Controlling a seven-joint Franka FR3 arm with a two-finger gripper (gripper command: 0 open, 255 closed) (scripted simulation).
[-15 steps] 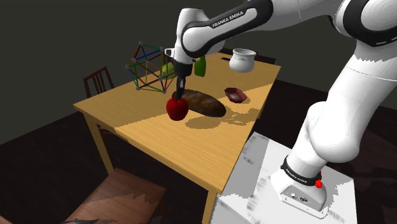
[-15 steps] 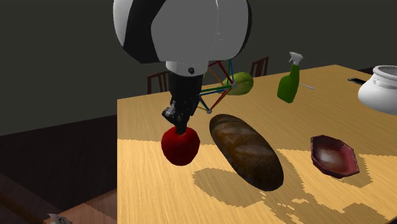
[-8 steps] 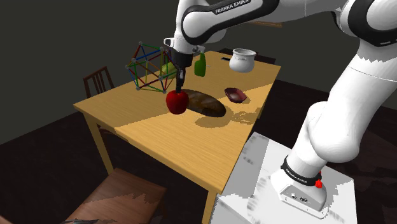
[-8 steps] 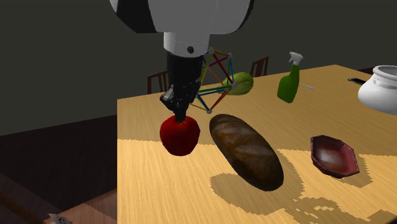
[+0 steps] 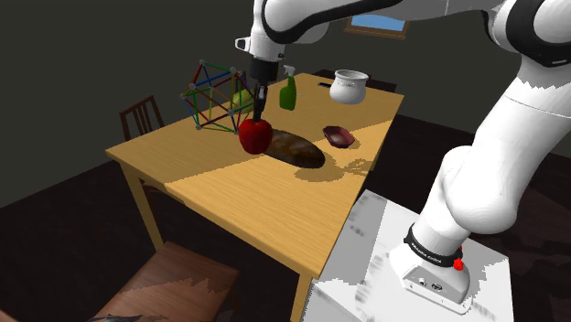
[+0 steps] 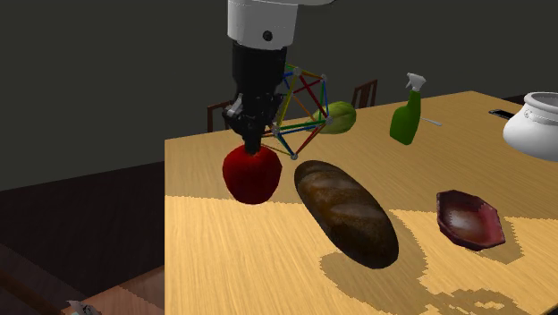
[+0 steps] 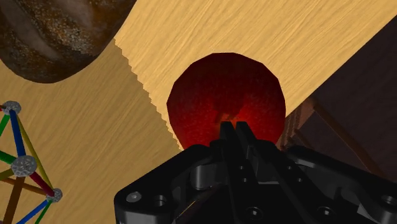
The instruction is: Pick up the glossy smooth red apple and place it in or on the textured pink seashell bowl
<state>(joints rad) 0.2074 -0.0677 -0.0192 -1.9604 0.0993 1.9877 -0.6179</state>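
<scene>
A glossy red apple [image 5: 255, 135] [image 6: 252, 174] [image 7: 226, 98] hangs in the air above the wooden table [image 5: 238, 197], next to a long brown bread loaf [image 5: 297, 148] [image 6: 346, 211] [image 7: 57, 35]. My black gripper [image 5: 260, 113] [image 6: 252, 145] [image 7: 231, 129] is shut on the apple's top, seemingly at its stem, fingers nearly together. The dark pink seashell bowl [image 5: 339, 136] [image 6: 469, 218] rests on the table beyond the loaf, toward the shoulder view's right, with nothing in it.
A coloured rod-and-ball frame [image 5: 212, 94] [image 6: 304, 107] [image 7: 22, 168] stands behind the apple with a green fruit [image 6: 339, 116] by it. A green spray bottle [image 5: 288, 93] [image 6: 408, 111] and a white pot [image 5: 349, 86] [image 6: 535, 123] stand at the far side. Chairs [image 5: 142, 116] flank the table.
The arm has risen, lifting the apple higher off the table and slightly toward the rod frame. The shadow on the table has shifted toward the bowl.
</scene>
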